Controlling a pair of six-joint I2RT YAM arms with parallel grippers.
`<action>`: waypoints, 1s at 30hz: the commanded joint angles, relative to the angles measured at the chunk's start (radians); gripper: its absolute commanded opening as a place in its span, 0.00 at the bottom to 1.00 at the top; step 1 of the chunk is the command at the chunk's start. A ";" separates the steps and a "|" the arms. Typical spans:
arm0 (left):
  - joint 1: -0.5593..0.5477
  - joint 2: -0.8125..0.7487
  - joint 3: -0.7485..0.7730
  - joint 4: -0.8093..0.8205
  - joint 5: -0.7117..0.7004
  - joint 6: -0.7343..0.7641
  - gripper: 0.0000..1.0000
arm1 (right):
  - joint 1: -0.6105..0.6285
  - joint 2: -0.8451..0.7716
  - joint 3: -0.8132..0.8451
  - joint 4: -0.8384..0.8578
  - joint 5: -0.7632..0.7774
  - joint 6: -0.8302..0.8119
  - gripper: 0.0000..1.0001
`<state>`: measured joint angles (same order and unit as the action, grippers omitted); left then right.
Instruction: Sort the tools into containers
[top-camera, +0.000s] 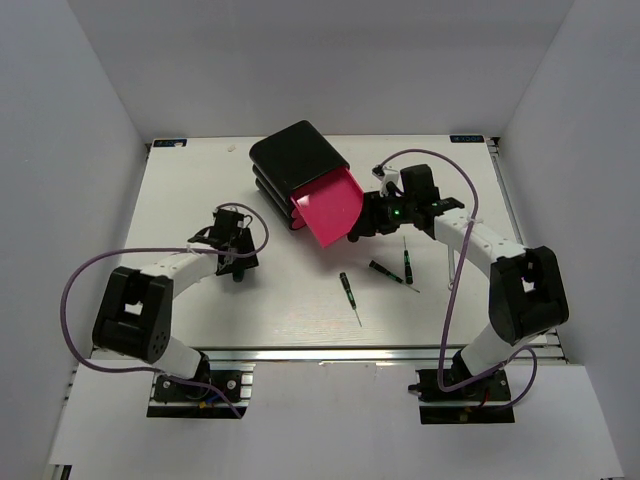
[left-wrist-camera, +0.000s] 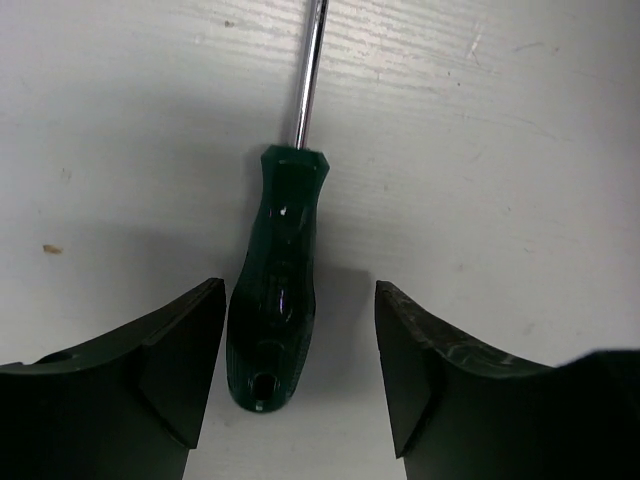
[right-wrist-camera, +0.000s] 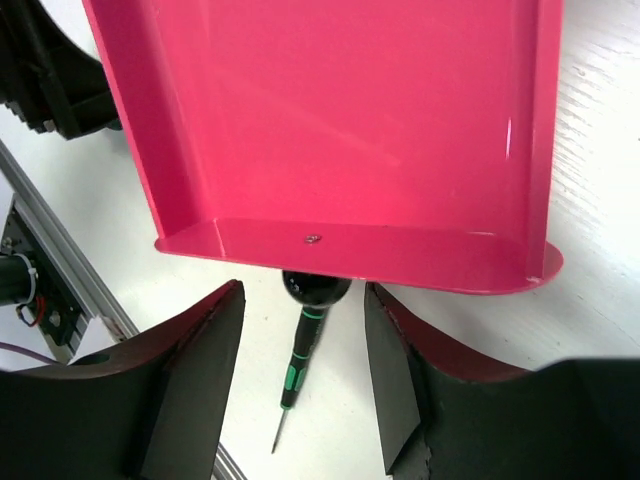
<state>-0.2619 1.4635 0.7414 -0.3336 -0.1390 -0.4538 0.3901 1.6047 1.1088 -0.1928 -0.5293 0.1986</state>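
The green-and-black-handled screwdriver (left-wrist-camera: 278, 300) lies on the white table, its shaft pointing away. My left gripper (left-wrist-camera: 298, 292) is open, one finger on each side of the handle, closer to the left finger; it also shows in the top view (top-camera: 239, 266). The black casing (top-camera: 292, 157) has one pink drawer (top-camera: 330, 208) pulled out and empty (right-wrist-camera: 340, 110). My right gripper (right-wrist-camera: 303, 305) is open around the drawer's black knob (right-wrist-camera: 315, 288), in the top view (top-camera: 358, 230). Three precision screwdrivers (top-camera: 349, 293) (top-camera: 388, 272) (top-camera: 406, 262) lie in front. The wrench is partly hidden by my right arm in the top view.
One precision screwdriver (right-wrist-camera: 297, 365) lies on the table below the knob. The table's metal front rail (right-wrist-camera: 70, 300) shows at the left of the right wrist view. White walls enclose the table on three sides.
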 joint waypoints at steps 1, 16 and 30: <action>-0.016 0.037 0.056 -0.019 -0.119 0.020 0.71 | -0.005 -0.042 0.008 -0.020 0.008 -0.033 0.57; -0.069 -0.139 0.141 -0.114 0.061 0.062 0.00 | -0.039 -0.147 0.006 -0.085 0.014 -0.192 0.60; -0.132 -0.442 0.331 -0.220 0.407 -0.005 0.00 | -0.065 -0.256 -0.101 -0.014 0.028 -0.263 0.60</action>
<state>-0.3744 0.9859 1.0092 -0.5304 0.2008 -0.4419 0.3275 1.3796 1.0214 -0.2573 -0.4999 -0.0422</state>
